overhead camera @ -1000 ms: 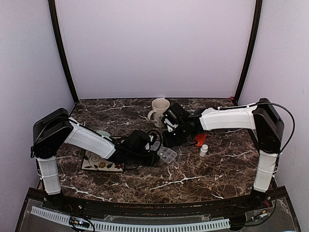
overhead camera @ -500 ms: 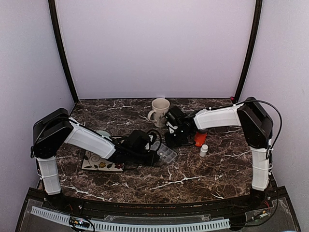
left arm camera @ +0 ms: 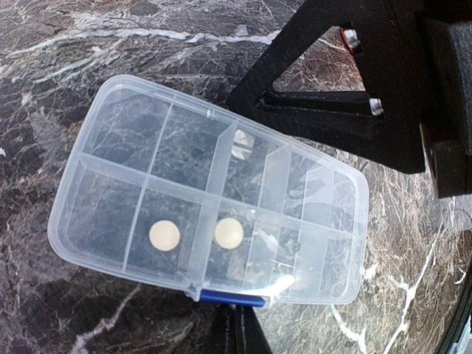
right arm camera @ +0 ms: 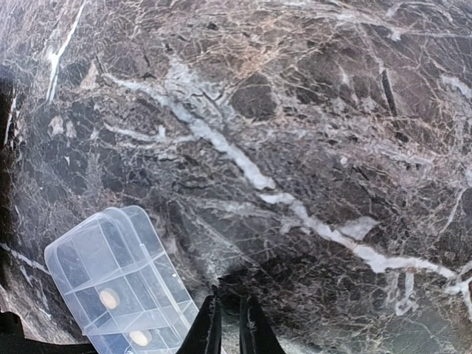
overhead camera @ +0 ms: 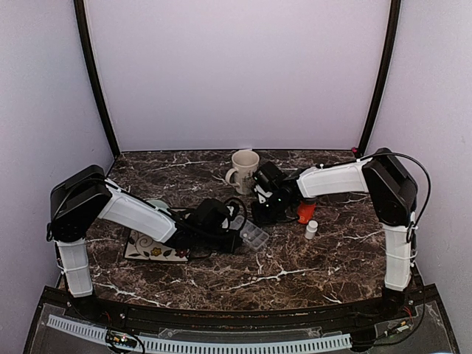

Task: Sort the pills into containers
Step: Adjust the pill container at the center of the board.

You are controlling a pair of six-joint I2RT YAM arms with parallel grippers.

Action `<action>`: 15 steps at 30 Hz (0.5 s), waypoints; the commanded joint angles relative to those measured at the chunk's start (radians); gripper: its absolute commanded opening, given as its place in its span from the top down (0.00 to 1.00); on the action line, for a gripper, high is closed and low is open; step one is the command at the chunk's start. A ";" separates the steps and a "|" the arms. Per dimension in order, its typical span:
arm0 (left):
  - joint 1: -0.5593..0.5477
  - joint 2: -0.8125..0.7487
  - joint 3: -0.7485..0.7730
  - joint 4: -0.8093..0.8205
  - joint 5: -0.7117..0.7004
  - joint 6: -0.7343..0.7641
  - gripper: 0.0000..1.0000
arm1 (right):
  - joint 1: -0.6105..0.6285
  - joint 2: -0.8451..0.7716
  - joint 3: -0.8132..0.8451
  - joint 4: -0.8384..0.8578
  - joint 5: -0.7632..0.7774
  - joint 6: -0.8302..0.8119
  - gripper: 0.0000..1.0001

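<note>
The clear organiser box (left arm camera: 206, 203) lies flat on the marble, also seen in the top view (overhead camera: 254, 236) and the right wrist view (right arm camera: 118, 291). Two white pills (left arm camera: 164, 235) (left arm camera: 228, 232) sit in neighbouring compartments of its near row; the other compartments look empty. My left gripper (left arm camera: 236, 328) is shut, its tips right at the box's blue latch (left arm camera: 232, 297). My right gripper (right arm camera: 229, 318) is shut with only a slit between the fingers and nothing visible in it. It hangs low over bare marble just past the box's far side (overhead camera: 264, 212).
A cream patterned mug (overhead camera: 243, 169) stands behind the right gripper. An orange object (overhead camera: 304, 213) and a small white bottle (overhead camera: 311, 229) lie right of the box. A flowered tile (overhead camera: 151, 251) and a pale green bowl (overhead camera: 156, 204) sit under my left arm.
My right arm's elbow swung left and its gripper shifted slightly towards the box a second ago; since then it holds still. The left arm and box have barely moved.
</note>
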 commanded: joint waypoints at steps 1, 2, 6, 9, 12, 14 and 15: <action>0.007 0.014 -0.011 -0.058 -0.058 0.024 1.00 | 0.020 -0.010 -0.028 0.008 -0.058 0.022 0.91; 0.007 0.012 -0.011 -0.062 -0.057 0.026 1.00 | 0.019 -0.014 -0.029 0.004 -0.048 0.024 0.91; 0.007 -0.037 -0.024 -0.106 -0.075 0.040 1.00 | 0.013 -0.021 -0.022 -0.009 -0.018 0.018 0.89; 0.008 -0.093 -0.039 -0.146 -0.111 0.058 1.00 | 0.010 -0.019 -0.021 -0.012 -0.019 0.011 0.90; 0.015 -0.103 -0.034 -0.181 -0.127 0.072 1.00 | 0.010 -0.030 -0.041 0.002 -0.016 0.011 0.90; 0.020 -0.101 -0.033 -0.188 -0.132 0.072 1.00 | 0.010 -0.046 -0.065 0.014 -0.016 0.013 0.89; 0.022 -0.099 -0.033 -0.188 -0.131 0.070 1.00 | 0.011 -0.059 -0.080 0.020 -0.017 0.014 0.90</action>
